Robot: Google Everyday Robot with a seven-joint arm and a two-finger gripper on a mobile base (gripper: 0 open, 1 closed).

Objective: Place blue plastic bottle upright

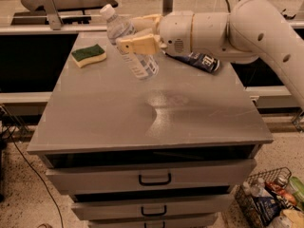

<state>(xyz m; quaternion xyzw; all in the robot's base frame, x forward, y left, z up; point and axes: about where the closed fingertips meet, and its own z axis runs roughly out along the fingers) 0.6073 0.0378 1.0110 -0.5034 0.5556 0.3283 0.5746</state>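
Above the far half of the grey metal-topped drawer cabinet (95,113), the clear plastic water bottle with a white screw cap and a pale blue-and-white label (143,66) hangs clear of the surface, pinched in the two-finger gripper (133,33) of the white robot arm (237,27), which reaches in from the right. One beige finger (138,43) lies across the near side of the bottle's middle and the other shows at its far side, so the pincer is pressed onto the bottle's body. The bottle is tilted, with its cap up and to the far left and its base down and toward the near right; nothing of it touches the tabletop. A soft shadow (165,100) lies on the bare surface under it, near the middle of the top. At the far left of the top lies a yellow sponge with a green scouring face (89,55), well apart from the bottle. At the far right lies a dark blue crinkled snack bag (203,61), partly hidden behind the arm. Below the top, on the near face of the cabinet, sit grey drawers with dark handles (155,178). On the speckled floor at the near right stands a wire basket (259,208) holding mixed packages and small bottles
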